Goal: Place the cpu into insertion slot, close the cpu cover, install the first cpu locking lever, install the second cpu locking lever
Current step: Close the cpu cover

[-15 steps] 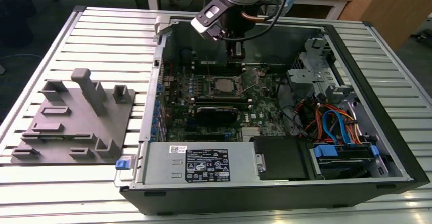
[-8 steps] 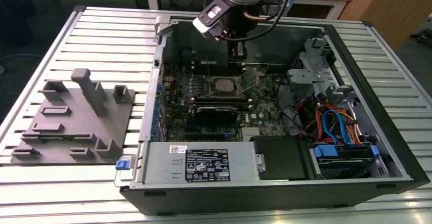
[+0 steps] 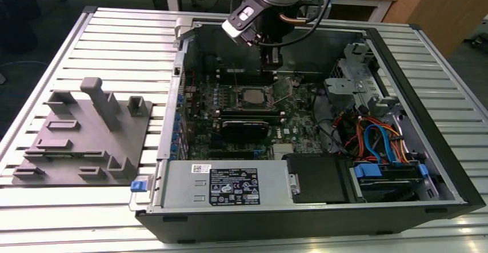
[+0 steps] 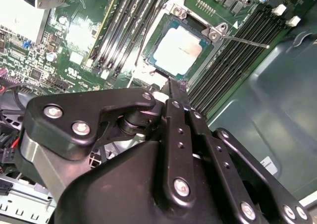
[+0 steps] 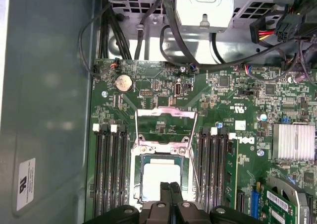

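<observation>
The cpu (image 5: 160, 175), a silvery square chip, lies in the insertion slot (image 4: 162, 29) on the green board, and it shows in both wrist views (image 4: 181, 48). In the first wrist view the cpu cover (image 5: 167, 111) looks swung open beyond the slot, with board visible through its window. A thin wire locking lever (image 4: 245, 40) stands free beside the slot, and also appears in the first wrist view (image 5: 194, 152). My gripper (image 5: 170, 186) hovers just over the cpu's near edge with its fingers pressed together and nothing between them. From outside, the gripper (image 3: 268, 63) hangs inside the open computer case above the cpu (image 3: 250, 96).
Black memory slots (image 5: 110, 169) flank the socket on both sides. A finned heatsink (image 5: 293, 142), cables (image 3: 374, 136) and a drive cage (image 3: 390, 174) fill the case's right part. The power supply (image 3: 221, 187) sits at the front. A grey fixture plate (image 3: 84, 139) lies on the exterior view's left.
</observation>
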Motion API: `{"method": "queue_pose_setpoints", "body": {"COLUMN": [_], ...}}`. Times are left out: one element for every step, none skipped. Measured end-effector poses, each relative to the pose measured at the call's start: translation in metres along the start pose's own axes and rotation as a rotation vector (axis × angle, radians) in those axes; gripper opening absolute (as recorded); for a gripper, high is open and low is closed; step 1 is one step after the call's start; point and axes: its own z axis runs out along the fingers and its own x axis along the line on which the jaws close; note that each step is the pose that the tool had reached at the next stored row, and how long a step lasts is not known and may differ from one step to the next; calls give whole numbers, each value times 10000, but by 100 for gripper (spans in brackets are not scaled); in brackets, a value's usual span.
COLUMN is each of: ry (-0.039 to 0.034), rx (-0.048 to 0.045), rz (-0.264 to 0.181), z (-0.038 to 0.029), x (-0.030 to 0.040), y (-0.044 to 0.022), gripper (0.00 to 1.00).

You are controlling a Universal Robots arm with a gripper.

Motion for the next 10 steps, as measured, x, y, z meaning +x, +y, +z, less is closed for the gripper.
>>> {"method": "queue_pose_setpoints", "body": {"ry": [1,1,0,0,0,0,-2,-40,-44,-49], "rx": [0,0,0,0,0,0,0,1,1,1], "rz": [0,0,0,0,0,2,0,0,0,0], "z": [0,0,0,0,0,0,0,0,0,0], "x": [0,0,-1,-1,-1,-1,-1,0,0,0], "y": [7,13,17,21,23,24,28,28,28,28], "gripper": [10,10,10,10,10,10,10,10,10,10]}}
